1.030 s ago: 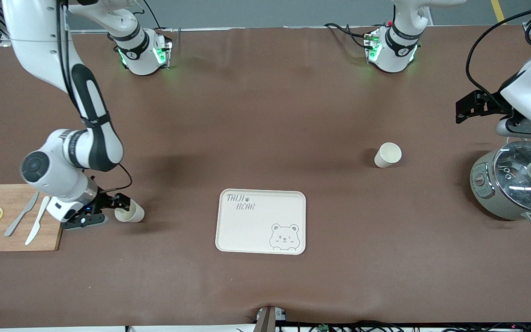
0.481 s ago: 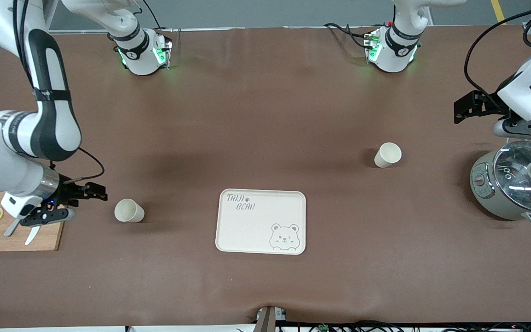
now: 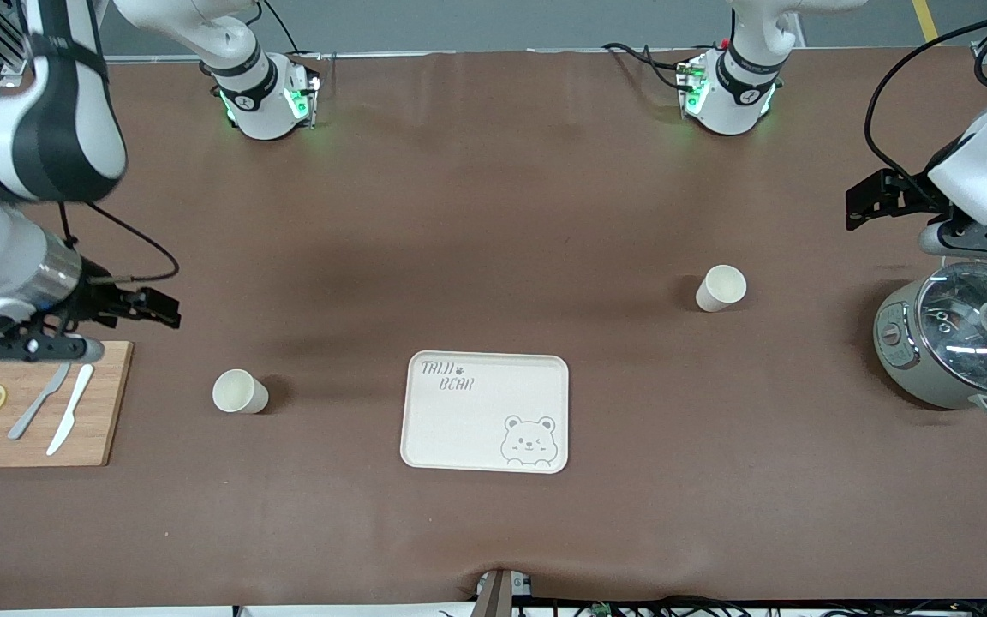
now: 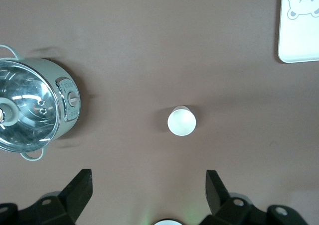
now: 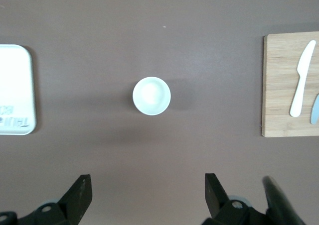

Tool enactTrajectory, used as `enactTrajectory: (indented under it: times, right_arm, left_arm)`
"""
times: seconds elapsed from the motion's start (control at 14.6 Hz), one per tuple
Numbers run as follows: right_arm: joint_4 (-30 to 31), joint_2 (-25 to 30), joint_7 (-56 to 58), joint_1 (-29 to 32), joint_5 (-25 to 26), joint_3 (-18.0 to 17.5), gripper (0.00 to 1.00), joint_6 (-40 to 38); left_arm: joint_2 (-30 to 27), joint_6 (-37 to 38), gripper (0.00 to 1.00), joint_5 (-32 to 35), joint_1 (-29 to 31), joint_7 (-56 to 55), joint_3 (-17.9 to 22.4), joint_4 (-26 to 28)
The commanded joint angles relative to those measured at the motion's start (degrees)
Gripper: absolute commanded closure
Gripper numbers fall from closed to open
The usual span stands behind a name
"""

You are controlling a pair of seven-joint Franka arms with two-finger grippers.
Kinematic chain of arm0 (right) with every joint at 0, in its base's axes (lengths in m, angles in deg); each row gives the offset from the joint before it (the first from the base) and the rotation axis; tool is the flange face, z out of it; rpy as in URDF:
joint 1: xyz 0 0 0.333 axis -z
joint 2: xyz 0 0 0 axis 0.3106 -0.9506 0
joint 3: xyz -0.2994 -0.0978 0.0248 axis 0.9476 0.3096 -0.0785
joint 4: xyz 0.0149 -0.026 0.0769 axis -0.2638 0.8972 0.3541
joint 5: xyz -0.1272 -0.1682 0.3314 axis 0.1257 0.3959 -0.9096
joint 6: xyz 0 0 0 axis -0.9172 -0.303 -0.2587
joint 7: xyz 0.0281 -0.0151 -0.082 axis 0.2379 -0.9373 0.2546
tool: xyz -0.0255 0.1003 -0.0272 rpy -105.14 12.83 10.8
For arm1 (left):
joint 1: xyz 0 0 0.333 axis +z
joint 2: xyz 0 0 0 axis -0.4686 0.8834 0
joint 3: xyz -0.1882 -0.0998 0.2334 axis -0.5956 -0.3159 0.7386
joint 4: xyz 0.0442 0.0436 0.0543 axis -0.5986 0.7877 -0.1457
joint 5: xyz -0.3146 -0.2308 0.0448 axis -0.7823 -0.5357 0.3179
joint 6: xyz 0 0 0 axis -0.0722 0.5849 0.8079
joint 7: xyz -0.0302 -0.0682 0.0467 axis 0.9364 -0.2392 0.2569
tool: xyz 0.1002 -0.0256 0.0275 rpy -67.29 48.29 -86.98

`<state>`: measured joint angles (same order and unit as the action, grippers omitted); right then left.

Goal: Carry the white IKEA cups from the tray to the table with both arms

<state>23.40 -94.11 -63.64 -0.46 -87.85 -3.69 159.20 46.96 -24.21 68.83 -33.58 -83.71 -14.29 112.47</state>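
While both white cups stand upright on the brown table, neither is on the bear-printed tray; one cup stands beside the tray toward the right arm's end, between it and the wooden cutting board; the other cup stands toward the left arm's end, farther from the front camera than the tray, between it and the glass-lidded pot; the right gripper hangs spread and empty over bare table near the board; the left gripper hangs spread and empty near the pot.
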Motion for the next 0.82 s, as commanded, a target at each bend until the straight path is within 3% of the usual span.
enactTrajectory:
  times: [0.0, 0.55, 0.62, 0.76]
  right_arm:
    - [-1.63, 1.24, -0.92, 0.53, 1.23, 0.20, 0.00, -2.10]
    - [-3.13, 0.97, -0.13, 2.71, 3.96, 0.74, 0.00, -3.95]
    - [-3.30, 0.97, 0.05, 6.91, 3.78, -1.71, 0.00, -4.13]
    - [-3.83, 1.06, 2.67, 19.01, 3.95, -13.71, 0.00, -4.04]
  left_arm:
    - [-0.35, -0.10, 0.00, -0.76, 0.45, -0.76, 0.14, -0.31]
    - [-0.70, -0.02, 0.00, 0.03, 0.71, 1.08, 0.14, -0.39]
    - [-0.70, 0.16, 0.00, 0.03, 0.71, 1.86, 0.31, -0.31]
    - [-0.70, 0.25, 0.00, 0.03, 0.71, 2.57, 0.23, -0.40]
